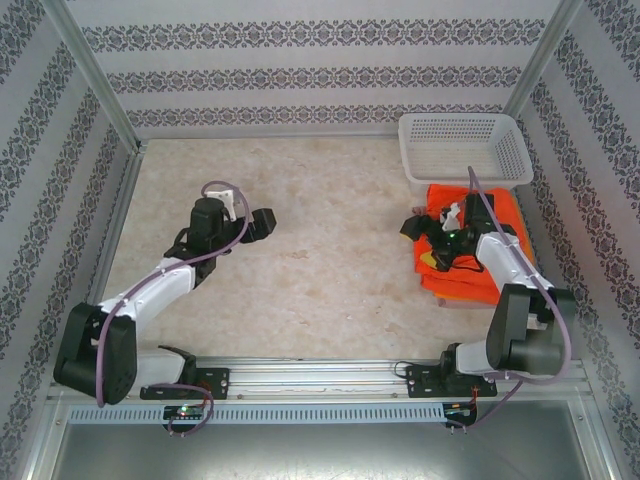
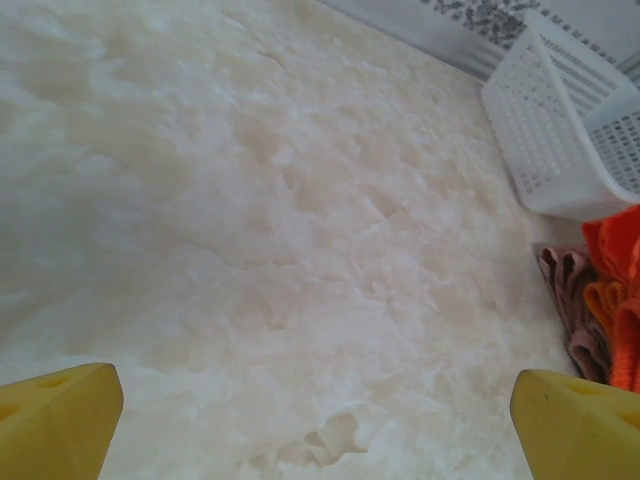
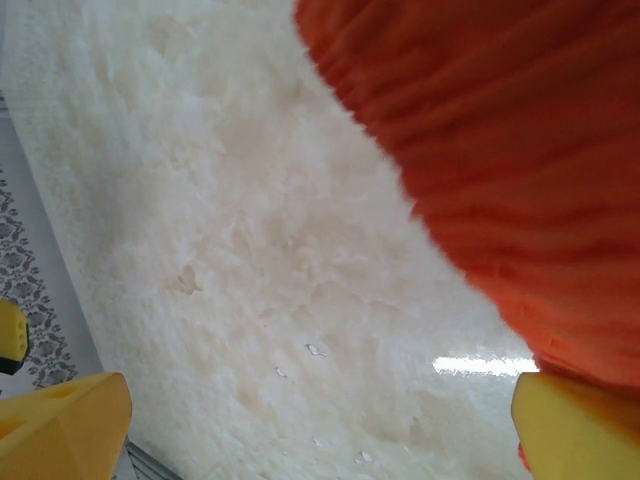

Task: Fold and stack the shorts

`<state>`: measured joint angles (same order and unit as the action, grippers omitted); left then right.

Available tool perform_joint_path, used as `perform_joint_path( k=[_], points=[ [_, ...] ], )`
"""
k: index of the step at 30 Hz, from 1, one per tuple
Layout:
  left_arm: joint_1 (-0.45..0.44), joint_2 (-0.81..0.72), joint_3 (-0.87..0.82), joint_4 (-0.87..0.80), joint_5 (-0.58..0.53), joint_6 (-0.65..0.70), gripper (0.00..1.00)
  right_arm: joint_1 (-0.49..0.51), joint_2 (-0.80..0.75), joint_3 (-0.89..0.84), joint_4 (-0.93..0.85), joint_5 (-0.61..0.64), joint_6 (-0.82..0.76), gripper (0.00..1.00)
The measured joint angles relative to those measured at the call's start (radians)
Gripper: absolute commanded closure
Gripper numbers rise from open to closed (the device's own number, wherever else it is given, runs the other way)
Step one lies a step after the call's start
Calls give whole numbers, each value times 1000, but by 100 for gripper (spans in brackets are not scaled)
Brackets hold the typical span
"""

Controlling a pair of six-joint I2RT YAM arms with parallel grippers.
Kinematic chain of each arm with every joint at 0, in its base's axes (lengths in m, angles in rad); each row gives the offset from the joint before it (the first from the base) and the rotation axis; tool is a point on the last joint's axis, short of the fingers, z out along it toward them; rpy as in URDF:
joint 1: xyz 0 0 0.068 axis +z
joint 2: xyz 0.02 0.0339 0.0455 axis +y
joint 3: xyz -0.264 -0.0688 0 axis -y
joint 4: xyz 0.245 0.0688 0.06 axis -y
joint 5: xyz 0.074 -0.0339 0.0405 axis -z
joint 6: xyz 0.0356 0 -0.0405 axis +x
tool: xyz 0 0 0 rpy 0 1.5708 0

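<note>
The shorts lie stacked at the right of the table, with the bright red-orange shorts (image 1: 478, 268) on top. In the left wrist view the dusty pink shorts (image 2: 563, 298) show folded at the stack's edge, beside the orange shorts (image 2: 603, 302) and the red-orange shorts (image 2: 618, 238). My right gripper (image 1: 420, 240) hovers at the stack's left edge, open with nothing between its yellow fingers (image 3: 65, 425); the red-orange cloth (image 3: 500, 150) lies beside it. My left gripper (image 1: 263, 222) hangs open over bare table, its fingers (image 2: 55, 420) wide apart and empty.
A white mesh basket (image 1: 464, 148) stands at the back right, just behind the stack, and also shows in the left wrist view (image 2: 570, 130). Patterned walls enclose the marbled table (image 1: 320, 260). The arm bases sit on a rail at the near edge.
</note>
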<state>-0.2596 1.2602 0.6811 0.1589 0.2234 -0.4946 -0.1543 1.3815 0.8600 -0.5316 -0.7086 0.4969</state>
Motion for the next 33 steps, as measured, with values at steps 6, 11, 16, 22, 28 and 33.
perform_joint_path(
  k=[6,11,16,22,28,33],
  points=[
    [11,-153,-97,24,-231,146,0,39,-152,74,72,141,-94,2],
    [31,-206,-236,170,-435,293,0,65,-187,39,212,328,-187,2],
    [83,-104,-338,395,-575,407,0,65,-104,-58,383,518,-243,2],
    [152,97,-420,671,-603,448,0,65,-9,-225,673,686,-293,2],
    [197,240,-473,908,-554,449,0,67,62,-272,892,739,-315,2],
    [214,285,-478,1009,-455,457,0,113,82,-296,986,755,-366,2]
  ],
)
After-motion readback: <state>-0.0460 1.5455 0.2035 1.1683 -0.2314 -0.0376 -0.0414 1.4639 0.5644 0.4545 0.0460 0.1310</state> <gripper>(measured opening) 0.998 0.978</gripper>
